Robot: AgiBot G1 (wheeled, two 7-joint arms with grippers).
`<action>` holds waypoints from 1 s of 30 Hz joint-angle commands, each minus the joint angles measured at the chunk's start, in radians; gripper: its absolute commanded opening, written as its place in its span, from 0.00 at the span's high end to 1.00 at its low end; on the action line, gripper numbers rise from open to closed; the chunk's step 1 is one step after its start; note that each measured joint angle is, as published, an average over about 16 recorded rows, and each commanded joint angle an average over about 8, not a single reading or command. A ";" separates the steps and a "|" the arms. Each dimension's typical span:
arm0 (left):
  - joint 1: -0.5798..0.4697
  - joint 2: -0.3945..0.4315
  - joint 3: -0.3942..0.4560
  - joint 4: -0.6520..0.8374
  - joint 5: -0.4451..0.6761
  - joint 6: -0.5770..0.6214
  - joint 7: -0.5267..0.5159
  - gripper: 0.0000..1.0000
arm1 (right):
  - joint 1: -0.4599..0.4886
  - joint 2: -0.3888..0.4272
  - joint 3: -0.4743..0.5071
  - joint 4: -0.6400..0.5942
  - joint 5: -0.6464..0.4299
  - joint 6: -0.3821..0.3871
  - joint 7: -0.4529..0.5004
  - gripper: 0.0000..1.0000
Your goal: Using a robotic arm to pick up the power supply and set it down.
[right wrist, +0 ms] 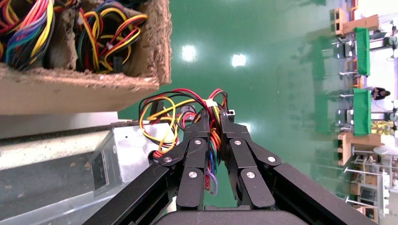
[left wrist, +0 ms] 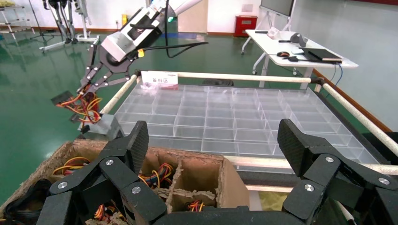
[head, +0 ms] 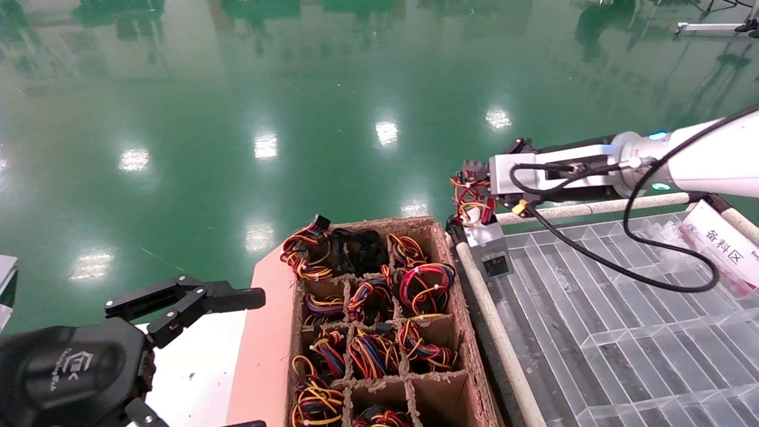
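Right gripper [head: 474, 196] is out ahead of me to the right, past the far corner of the crate [head: 468, 356], at the far left corner of the clear tray [head: 622, 332]. Its fingers [right wrist: 199, 140] are pinched tight on the wires [right wrist: 162, 119], a red, yellow and black bundle that bulges out on both sides of them. Below the bundle hangs the power supply [head: 491, 249], a small silver-grey box with a dark socket on the face toward me. It sits at the tray's corner, just beside the white rail [head: 498, 338] that runs along the tray's left edge; I cannot tell whether it rests on the tray or hangs clear. A black cable [head: 622, 261] loops from my right wrist over the tray. The crate, just left of the rail, has most of its cells packed with more coiled wire bundles. My left gripper [head: 195, 302] hovers low on the left, beside the crate's left side, its fingers [left wrist: 129, 150] spread wide with nothing between them.
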 commanded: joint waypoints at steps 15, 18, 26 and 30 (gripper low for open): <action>0.000 0.000 0.000 0.000 0.000 0.000 0.000 0.00 | -0.056 0.044 0.036 -0.015 0.051 0.053 -0.025 1.00; 0.000 0.000 0.000 0.000 0.000 0.000 0.000 0.00 | -0.068 0.046 0.044 -0.013 0.063 0.070 -0.031 1.00; 0.000 0.000 0.000 0.000 0.000 0.000 0.000 0.00 | -0.102 0.048 0.065 -0.003 0.093 0.102 -0.068 1.00; 0.000 0.000 0.000 0.000 0.000 0.000 0.000 0.00 | -0.123 0.053 0.075 -0.008 0.108 0.113 -0.078 0.91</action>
